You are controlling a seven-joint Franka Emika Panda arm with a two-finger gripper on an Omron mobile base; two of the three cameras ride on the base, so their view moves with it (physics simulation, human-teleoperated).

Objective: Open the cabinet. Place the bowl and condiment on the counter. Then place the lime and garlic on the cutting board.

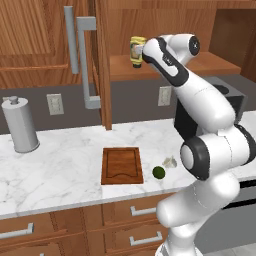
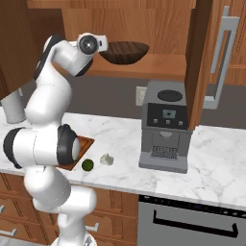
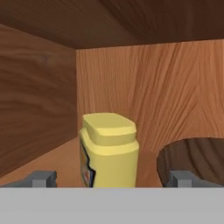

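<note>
My claw (image 3: 111, 178) stood wide open inside the cabinet (image 1: 150, 30), holding nothing; its two tips flanked the condiment (image 3: 108, 151) without touching it. From the hand view, the bottle's base was cut off and its label showed as a sliver I could not read. The bowl (image 3: 194, 159) appeared there as a dark curved edge at the right, most of it out of frame. The right base view showed the whole bowl (image 2: 124, 51) on the shelf, but my arm hid the condiment; the left base view showed the condiment (image 1: 136, 50) and hid the bowl. On the counter (image 1: 60, 160) the lime (image 1: 158, 172) lay just beside the garlic (image 1: 170, 161), both off the cutting board (image 1: 121, 165). In the right base view my arm covered most of the board.
</note>
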